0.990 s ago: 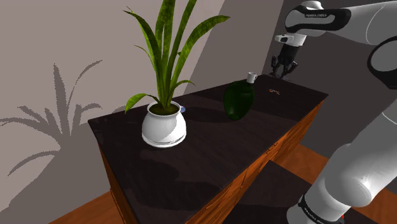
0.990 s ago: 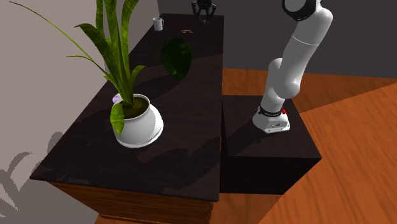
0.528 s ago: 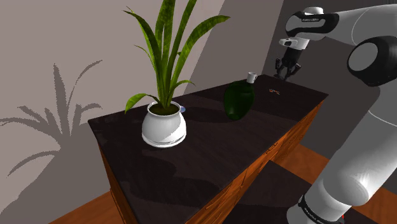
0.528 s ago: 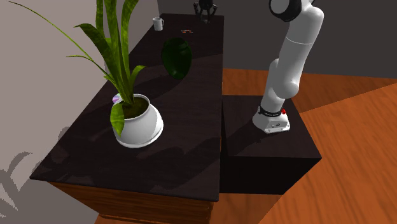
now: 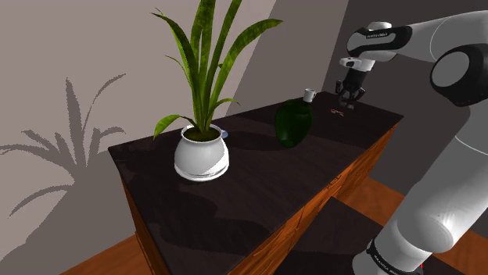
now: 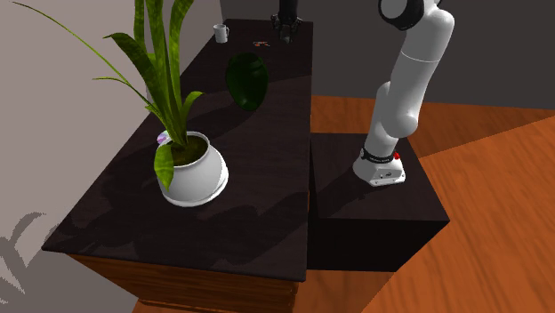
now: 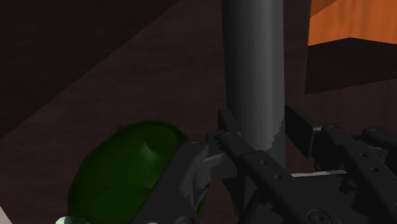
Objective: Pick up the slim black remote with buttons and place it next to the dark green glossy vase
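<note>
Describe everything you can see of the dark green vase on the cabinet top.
The vase is dark green and glossy, with a rounded, egg-like body narrowing toward the bottom. It looks whole and rests on the dark tabletop, between the white plant pot and the small white mug, touching neither. Only the tabletop touches it; whether it leans, I cannot tell.

A slim grey remote is clasped in the claw, projecting beyond it; a glossy dark green vase is seen nearby.
</note>
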You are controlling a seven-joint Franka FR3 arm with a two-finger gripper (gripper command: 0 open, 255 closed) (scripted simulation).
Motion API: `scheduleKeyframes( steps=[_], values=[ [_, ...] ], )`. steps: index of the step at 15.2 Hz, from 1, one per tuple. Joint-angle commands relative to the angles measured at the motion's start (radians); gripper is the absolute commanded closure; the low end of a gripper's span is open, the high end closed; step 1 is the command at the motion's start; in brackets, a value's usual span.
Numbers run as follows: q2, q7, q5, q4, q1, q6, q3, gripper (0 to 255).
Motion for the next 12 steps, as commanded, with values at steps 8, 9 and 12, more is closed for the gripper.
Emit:
scheduleKeyframes(
  steps=[8,9,12],
  values=[
    [0.000,-0.007,0.002,-0.120,-0.001,0.121,-0.001,255],
    [0.001,-0.008,0.003,-0.132,-0.001,0.134,-0.001,255],
    [0.008,-0.014,0.008,-0.167,-0.002,0.173,-0.002,255]
  ],
)
